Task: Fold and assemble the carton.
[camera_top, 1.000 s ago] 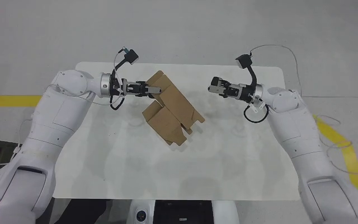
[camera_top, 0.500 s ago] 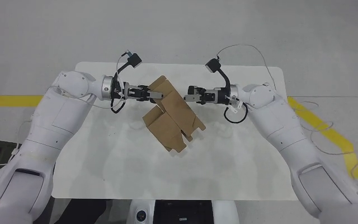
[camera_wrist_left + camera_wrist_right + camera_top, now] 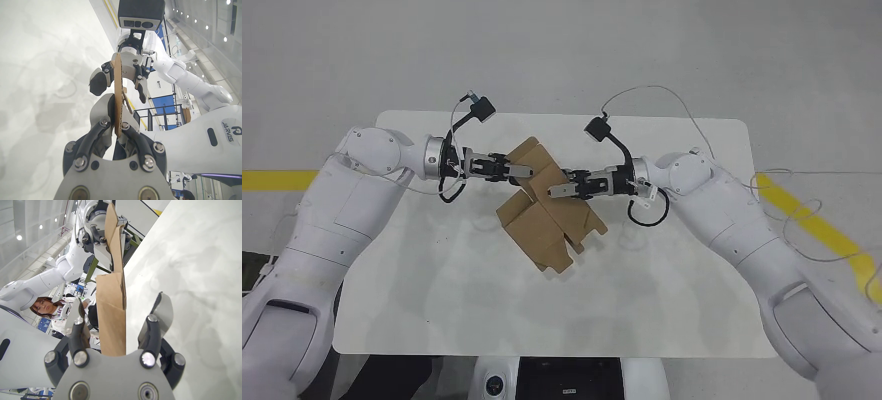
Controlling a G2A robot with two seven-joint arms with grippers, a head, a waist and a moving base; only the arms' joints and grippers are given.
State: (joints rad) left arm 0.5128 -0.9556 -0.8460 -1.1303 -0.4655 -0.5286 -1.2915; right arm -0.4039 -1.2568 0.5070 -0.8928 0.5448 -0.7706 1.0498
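A flat brown carton is held tilted over the middle of the white table. My left gripper is shut on the carton's upper left flap; in the left wrist view its fingers clamp the cardboard edge. My right gripper stands open at the carton's top edge from the right. In the right wrist view a carton panel lies between its spread fingers, and I cannot tell whether they touch it. Beyond it, the left gripper pinches the far flap.
The white table has bare surface on all sides of the carton. Grey floor with a yellow line lies past the table's edges. Loose cables hang from the right arm.
My right arm has swung left across the table to the carton, and its open fingers now straddle the top edge. The left gripper has kept its hold with little movement.
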